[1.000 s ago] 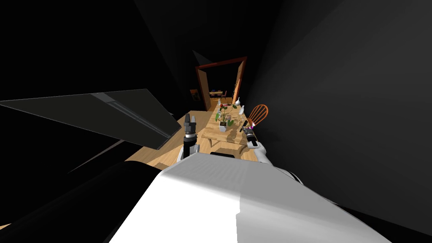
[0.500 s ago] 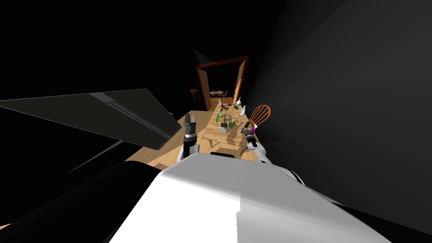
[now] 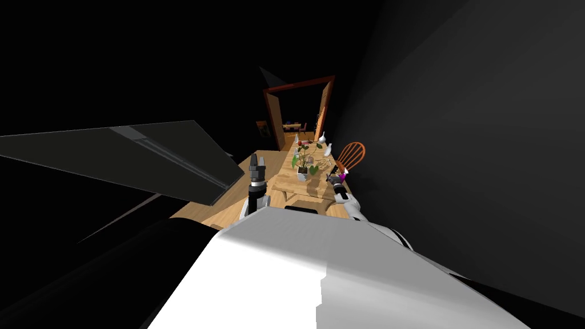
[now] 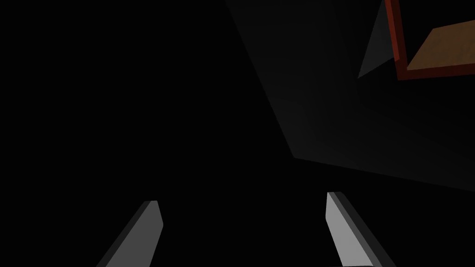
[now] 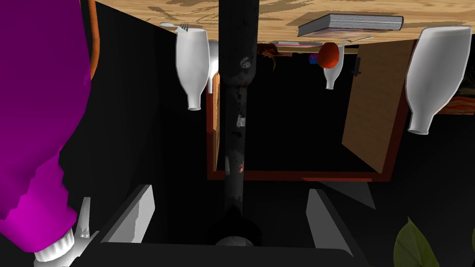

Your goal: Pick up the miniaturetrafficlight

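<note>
The miniature traffic light [image 5: 237,92] shows as a slim dark pole with small scuffed marks, standing on the wooden table [image 5: 278,11]. The pole runs straight between the two fingers of my right gripper [image 5: 229,191], which is open; neither finger touches it. In the head view my right gripper [image 3: 333,176] is at the table's right edge, by a small magenta thing. My left gripper [image 3: 257,165] is held up left of the table, open and holding nothing, as the left wrist view of my left gripper [image 4: 242,199] confirms.
A magenta bottle [image 5: 41,116] stands close beside one right finger. White bottles [image 5: 192,60] [image 5: 433,69], a red round thing [image 5: 329,54] and a book [image 5: 350,23] are on the table. A potted plant [image 3: 303,167], an orange chair [image 3: 351,154] and a doorway [image 3: 297,108] lie ahead.
My right gripper has shifted slightly left and lower in the head view, toward the table edge. The head camera has shifted a little. The left arm holds still.
</note>
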Robot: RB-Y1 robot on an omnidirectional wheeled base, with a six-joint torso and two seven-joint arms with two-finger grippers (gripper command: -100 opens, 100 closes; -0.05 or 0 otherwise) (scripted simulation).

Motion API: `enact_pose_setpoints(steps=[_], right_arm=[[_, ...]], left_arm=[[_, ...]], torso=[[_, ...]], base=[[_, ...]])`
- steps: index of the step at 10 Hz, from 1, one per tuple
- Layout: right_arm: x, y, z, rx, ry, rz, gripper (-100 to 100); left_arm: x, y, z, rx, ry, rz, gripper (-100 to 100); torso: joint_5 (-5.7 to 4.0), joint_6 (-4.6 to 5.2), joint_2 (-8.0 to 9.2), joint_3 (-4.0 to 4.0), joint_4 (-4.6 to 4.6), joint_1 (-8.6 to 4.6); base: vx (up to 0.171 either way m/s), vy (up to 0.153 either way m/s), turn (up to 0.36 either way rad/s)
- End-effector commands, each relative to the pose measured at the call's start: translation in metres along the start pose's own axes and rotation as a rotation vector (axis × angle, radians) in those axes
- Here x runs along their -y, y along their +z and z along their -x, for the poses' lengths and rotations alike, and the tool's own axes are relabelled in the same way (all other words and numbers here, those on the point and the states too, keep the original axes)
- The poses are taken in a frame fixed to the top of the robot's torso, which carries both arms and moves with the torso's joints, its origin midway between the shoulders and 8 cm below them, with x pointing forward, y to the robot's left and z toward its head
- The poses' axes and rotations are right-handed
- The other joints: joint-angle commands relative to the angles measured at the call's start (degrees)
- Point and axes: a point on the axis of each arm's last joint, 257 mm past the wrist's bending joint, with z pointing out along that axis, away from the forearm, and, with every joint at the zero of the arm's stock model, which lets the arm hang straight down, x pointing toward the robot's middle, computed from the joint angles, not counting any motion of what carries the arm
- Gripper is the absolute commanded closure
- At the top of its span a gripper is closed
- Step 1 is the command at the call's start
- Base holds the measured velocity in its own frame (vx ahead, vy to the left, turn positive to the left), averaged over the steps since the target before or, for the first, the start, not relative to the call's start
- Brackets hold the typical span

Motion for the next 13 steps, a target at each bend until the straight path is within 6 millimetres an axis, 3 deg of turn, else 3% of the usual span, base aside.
enact_pose_setpoints(steps=[1, 8, 9, 10, 13], right_arm=[[-0.016, 0.002, 0.003, 0.003, -0.004, 0.037, -100], [-0.073, 0.002, 0.004, 0.003, -0.015, 0.171, -100], [-0.067, 0.003, 0.004, 0.002, -0.014, 0.157, -100], [-0.068, 0.003, 0.004, 0.003, -0.015, 0.160, 100], [-0.067, 0.004, 0.006, 0.007, -0.019, 0.159, 100]], left_arm=[[0.000, 0.000, 0.000, 0.000, 0.000, 0.000, 0], [0.000, 0.000, 0.000, 0.000, 0.000, 0.000, 0], [0.000, 0.000, 0.000, 0.000, 0.000, 0.000, 0], [0.000, 0.000, 0.000, 0.000, 0.000, 0.000, 0], [0.000, 0.000, 0.000, 0.000, 0.000, 0.000, 0]], torso=[[0.00, 0.00, 0.00, 0.00, 0.00, 0.00], [0.00, -0.04, -0.12, -0.08, -0.04, 0.02], [0.00, -0.04, -0.12, -0.08, -0.04, 0.01], [-0.01, -0.06, 0.00, -0.01, -0.01, -0.04], [-0.09, -0.11, 0.14, 0.04, -0.04, -0.15]], base=[[0.113, 0.019, -0.320], [0.089, 0.030, -0.192], [0.035, 0.015, -0.034], [0.007, 0.003, 0.007], [0.001, 0.000, -0.004]])
